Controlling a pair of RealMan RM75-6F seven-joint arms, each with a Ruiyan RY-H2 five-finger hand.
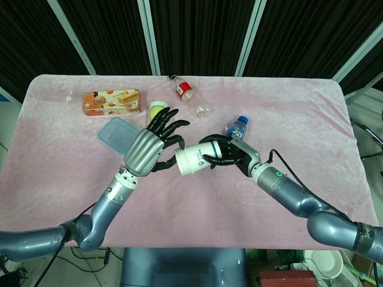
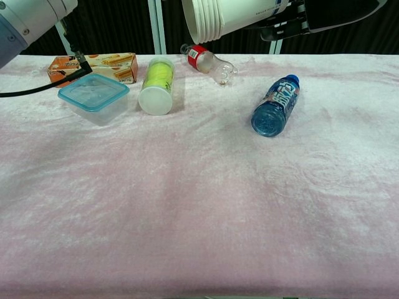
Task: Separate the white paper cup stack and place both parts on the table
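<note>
The white paper cup stack (image 1: 194, 160) lies sideways in the air above the table, rims pointing left. My right hand (image 1: 226, 153) grips its base end. In the chest view the cup stack (image 2: 234, 17) shows at the top edge with several nested rims visible and the right hand (image 2: 324, 14) dark behind it. My left hand (image 1: 154, 145) hovers just left of the rims with its fingers spread, its fingertips close to the cup mouth; it holds nothing. Of my left arm, only the forearm (image 2: 28, 18) shows in the chest view.
On the pink cloth (image 2: 199, 205) lie a blue water bottle (image 2: 275, 106), a clear bottle with red label (image 2: 209, 61), a yellow-green canister (image 2: 156, 85), a blue-lidded container (image 2: 95, 96) and an orange snack box (image 2: 93, 65).
</note>
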